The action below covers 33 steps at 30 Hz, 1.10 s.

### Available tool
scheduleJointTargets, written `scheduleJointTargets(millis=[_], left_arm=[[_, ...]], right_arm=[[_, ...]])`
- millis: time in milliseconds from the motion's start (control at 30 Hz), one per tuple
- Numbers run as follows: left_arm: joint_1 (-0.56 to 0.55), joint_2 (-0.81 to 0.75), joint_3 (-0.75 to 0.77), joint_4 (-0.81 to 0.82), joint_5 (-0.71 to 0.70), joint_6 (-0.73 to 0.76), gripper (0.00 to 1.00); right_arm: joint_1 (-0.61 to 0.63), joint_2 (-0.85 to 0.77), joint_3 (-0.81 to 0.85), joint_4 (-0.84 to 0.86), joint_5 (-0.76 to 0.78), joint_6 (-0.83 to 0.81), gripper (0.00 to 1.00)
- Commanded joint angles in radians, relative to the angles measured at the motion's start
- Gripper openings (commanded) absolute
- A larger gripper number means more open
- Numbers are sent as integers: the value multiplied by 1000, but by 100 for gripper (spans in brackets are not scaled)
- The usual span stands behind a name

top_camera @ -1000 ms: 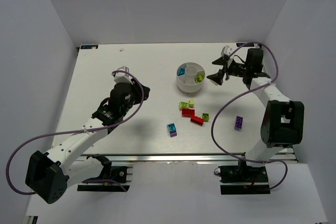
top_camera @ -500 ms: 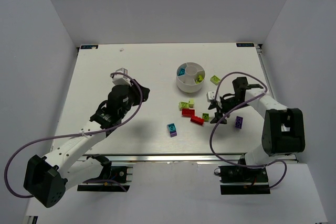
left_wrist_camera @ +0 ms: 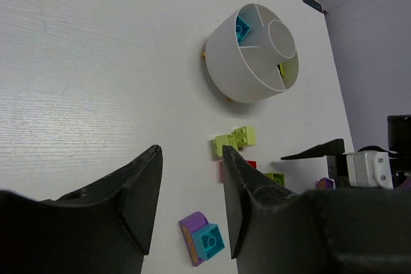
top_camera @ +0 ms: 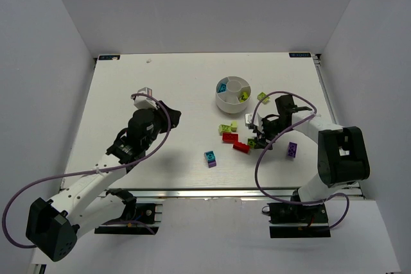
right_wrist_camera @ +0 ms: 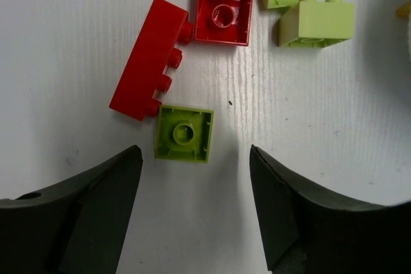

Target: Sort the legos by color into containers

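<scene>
The round white dish (top_camera: 226, 102) with wedge containers holds a cyan lego (left_wrist_camera: 241, 28) and a lime one (left_wrist_camera: 282, 68). Loose legos lie in front of it: a lime pair (top_camera: 227, 128), two red bricks (top_camera: 230, 137) (top_camera: 241, 147) and a small lime brick (top_camera: 251, 142). My right gripper (top_camera: 257, 138) hovers open just over that upside-down lime brick (right_wrist_camera: 183, 133), which lies just ahead of its jaws (right_wrist_camera: 192, 158). My left gripper (top_camera: 168, 115) is open and empty (left_wrist_camera: 191, 153), left of the pile. A purple-and-cyan brick (left_wrist_camera: 202, 239) lies on the table below its jaws.
A lone purple lego (top_camera: 292, 150) lies to the right of my right gripper. Another lime lego (top_camera: 262, 97) rests on the table just right of the dish. White walls enclose the table on three sides.
My right arm swung from beside the dish down to the loose pile and narrowed its jaws a little. A lime brick now lies right of the dish. My left arm shifted slightly.
</scene>
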<state>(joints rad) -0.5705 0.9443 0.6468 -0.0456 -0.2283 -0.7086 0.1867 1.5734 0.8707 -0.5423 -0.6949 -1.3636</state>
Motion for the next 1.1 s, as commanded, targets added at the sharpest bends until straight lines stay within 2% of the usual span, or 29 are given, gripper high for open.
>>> scheduleJointTargets(millis=[0,300,533,700,800,867,900,1067], left_arm=[[6,-32,-10,-2,-13,-11,52],[6,-24,-4,-7,-17,-5,53],[6,-10,7,-7,-14,6,53],[6,-1,8,0,-13,8,53],[6,4,7,4,-8,8,53],[6,11,10,10,-5,11,53],[6,11,11,10,-3,11,53],[6,8,7,12,-2,9,53]], right_arm=[[26,26,10,35,18,23,72],[56,68,8,88,44,69,60],[54,57,13,62,58,43,30],[39,-12,30,82,18,79,22],[22,-29,88,168,-25,257,14],[14,-20,155,331,-31,572,7],[14,-19,165,332,-31,574,7],[13,-30,169,604,17,884,4]])
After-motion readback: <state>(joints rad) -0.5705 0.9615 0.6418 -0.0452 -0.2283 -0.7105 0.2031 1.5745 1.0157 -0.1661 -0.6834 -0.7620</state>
